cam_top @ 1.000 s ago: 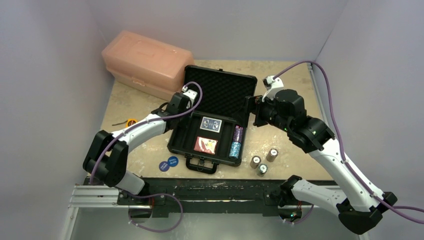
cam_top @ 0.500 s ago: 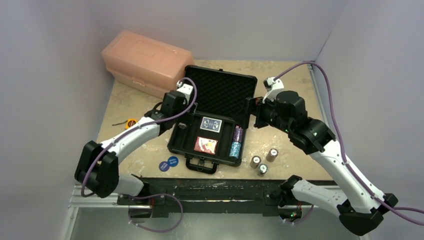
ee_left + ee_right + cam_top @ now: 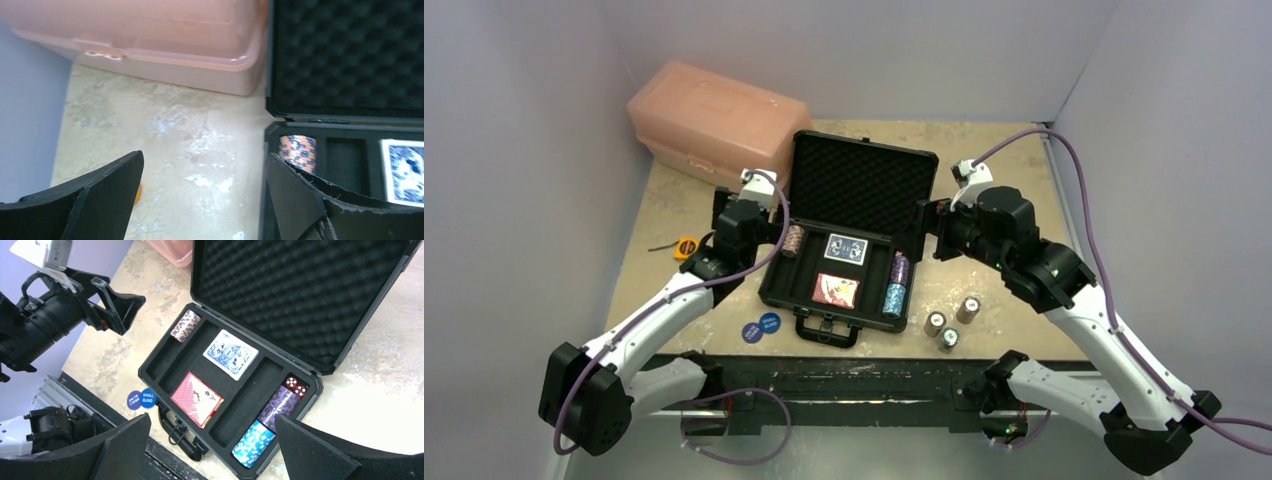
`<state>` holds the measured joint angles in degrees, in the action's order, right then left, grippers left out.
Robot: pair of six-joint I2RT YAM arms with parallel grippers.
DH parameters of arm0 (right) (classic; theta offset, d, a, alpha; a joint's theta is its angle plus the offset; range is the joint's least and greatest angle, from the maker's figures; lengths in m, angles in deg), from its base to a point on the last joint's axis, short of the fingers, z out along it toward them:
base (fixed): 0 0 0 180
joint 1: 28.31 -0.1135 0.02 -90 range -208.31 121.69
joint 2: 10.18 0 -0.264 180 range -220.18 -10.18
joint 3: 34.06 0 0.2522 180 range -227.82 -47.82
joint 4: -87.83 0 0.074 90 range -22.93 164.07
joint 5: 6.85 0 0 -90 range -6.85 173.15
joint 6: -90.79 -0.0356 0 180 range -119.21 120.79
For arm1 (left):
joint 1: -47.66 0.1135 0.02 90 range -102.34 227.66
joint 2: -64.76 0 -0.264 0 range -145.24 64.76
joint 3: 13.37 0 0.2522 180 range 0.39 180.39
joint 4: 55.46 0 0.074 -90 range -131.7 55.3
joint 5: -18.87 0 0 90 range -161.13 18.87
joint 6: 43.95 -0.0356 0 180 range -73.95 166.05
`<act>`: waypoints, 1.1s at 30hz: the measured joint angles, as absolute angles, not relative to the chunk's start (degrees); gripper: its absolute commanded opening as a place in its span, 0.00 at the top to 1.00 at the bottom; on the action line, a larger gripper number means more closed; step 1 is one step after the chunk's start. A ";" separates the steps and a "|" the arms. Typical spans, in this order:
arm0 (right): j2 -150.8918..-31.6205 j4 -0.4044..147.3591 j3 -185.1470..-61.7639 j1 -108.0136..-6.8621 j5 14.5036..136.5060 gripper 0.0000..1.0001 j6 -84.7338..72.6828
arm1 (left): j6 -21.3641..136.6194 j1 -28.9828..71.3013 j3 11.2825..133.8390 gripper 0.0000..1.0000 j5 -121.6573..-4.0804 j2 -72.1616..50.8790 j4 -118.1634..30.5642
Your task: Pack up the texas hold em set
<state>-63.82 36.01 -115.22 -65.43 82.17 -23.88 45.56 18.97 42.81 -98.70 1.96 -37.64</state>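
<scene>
Only partly in frame — blue deck (image 3: 403,167)

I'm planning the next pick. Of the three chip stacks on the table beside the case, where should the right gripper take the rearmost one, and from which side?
Probably from above, open right gripper closing on the curved side wall of the rearmost chip stack at mid-height. It stands upright, a short cylinder, apart from the other two stacks, with bare table on its right.

Your left arm (image 3: 659,305) and right arm (image 3: 1089,315) pair white shells with black joints, purple cable (image 3: 1036,129) along each, and your right tool (image 3: 212,419) has black wedge fingers (image 3: 310,450)
</scene>
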 measured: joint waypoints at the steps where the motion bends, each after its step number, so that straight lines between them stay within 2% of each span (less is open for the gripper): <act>1: -63.69 36.01 -115.02 -65.43 82.17 0.01 -23.83 | 44.99 19.17 42.17 0.00 -99.66 2.46 -38.47; 7: -62.62 36.27 -114.28 -65.43 82.17 0.01 -23.77 | 43.79 25.42 37.91 0.00 -101.02 5.67 -42.47; 13: -61.90 36.53 -113.56 -65.43 82.17 0.01 -23.77 | 43.85 36.59 30.17 0.00 -93.39 8.08 -51.54; 21: -59.85 36.84 -111.72 -65.43 82.17 0.01 -23.77 | 46.02 46.14 22.85 0.00 -80.45 -2.85 -68.94; 26: -59.47 36.86 -111.20 -65.43 82.17 0.01 -23.79 | 46.89 47.43 18.78 0.00 -73.28 -11.29 -83.72; 33: -58.49 36.97 -109.34 -65.43 82.87 0.01 -23.79 | 47.04 47.43 17.76 0.00 -71.40 -12.88 -87.41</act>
<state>-58.49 36.97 -109.34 -65.43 82.87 -23.79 47.04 47.43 17.76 -71.40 -12.88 -87.41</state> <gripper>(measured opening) 0.987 0.998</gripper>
